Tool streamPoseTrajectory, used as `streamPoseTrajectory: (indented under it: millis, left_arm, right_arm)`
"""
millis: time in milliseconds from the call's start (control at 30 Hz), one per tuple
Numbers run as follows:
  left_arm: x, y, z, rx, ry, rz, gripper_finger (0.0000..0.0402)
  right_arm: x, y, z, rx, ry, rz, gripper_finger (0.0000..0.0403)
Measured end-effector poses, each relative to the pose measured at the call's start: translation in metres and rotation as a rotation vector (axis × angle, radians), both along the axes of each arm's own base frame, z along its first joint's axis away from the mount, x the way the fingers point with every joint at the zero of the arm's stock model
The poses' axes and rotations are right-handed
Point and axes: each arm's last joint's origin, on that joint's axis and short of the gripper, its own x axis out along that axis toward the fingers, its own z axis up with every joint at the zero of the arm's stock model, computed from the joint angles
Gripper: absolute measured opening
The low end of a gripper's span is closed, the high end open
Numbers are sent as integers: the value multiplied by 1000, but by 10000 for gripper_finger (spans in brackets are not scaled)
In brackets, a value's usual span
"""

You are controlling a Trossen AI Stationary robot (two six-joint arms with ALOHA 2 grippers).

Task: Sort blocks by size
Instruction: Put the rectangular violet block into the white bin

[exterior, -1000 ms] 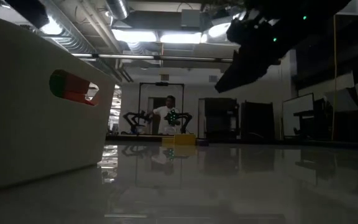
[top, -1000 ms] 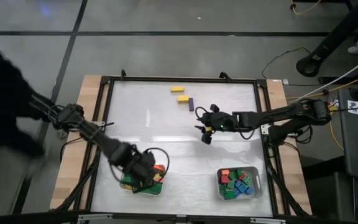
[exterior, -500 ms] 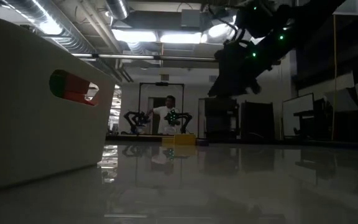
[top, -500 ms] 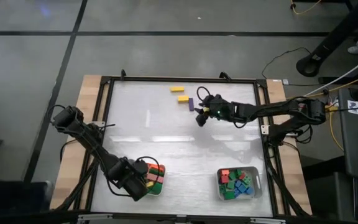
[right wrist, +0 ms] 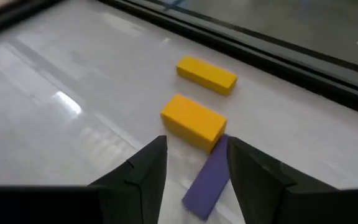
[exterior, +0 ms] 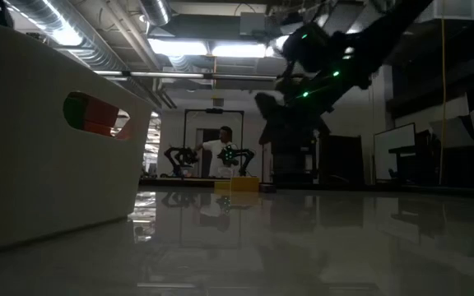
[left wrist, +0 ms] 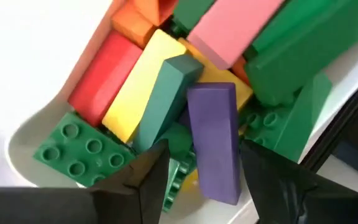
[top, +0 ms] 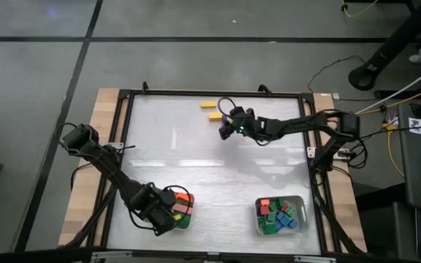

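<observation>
A white tabletop (top: 196,168) seen from above, with two pale trays along its near edge. Toward the near left corner, the left gripper (top: 161,213) hovers over the left tray (top: 185,225). Its wrist view shows the fingers (left wrist: 145,177) spread apart, and a long purple brick (left wrist: 215,140) lying between them on top of the pile — released, not gripped. Under it sit long red, yellow, green and pink bricks.

Toward the near right corner, the right tray (top: 302,213) holds a heap of short squarish bricks in green, blue and red.

Across the tabletop, near the far edge, the right gripper (top: 225,128) reaches over the last loose pieces. Its wrist view shows the jaws parted and empty, with a second purple brick (right wrist: 209,177) on the surface between the fingertips. Just beyond it lies one yellow brick (right wrist: 192,121), touching or nearly touching the purple one, and another yellow brick (right wrist: 207,74) a little farther on.

Judging by this, sorting looks almost finished — three long bricks appear to be left on the tabletop, probably bound for the left tray.
</observation>
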Motion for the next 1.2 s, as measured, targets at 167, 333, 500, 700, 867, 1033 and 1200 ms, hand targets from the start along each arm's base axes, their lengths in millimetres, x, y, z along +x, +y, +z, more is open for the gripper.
streamPoseTrajectory:
  millis: [167,333,500,700,867,1033,1200]
  left_arm:
    - [-1,-1,0,21,-5,-83,186]
    - [-6,3,-1,68,43,-126,186]
    - [-14,9,1,129,103,-133,186]
    - [-27,12,21,176,-1,-158,186]
    - [-36,18,39,201,-108,-135,186]
    - [-39,21,46,219,-148,-154,186]
    - [-39,22,47,246,-157,-215,186]
  right_arm:
    - [15,-15,-9,42,66,-77,168]
    - [24,-19,-22,111,65,-115,168]
    - [26,-19,-34,163,63,-142,168]
    - [27,-19,-45,196,74,-159,168]
    - [27,-19,-46,204,63,-184,168]
    - [27,-19,-47,207,65,-187,168]
    - [22,-17,-51,243,106,-239,168]
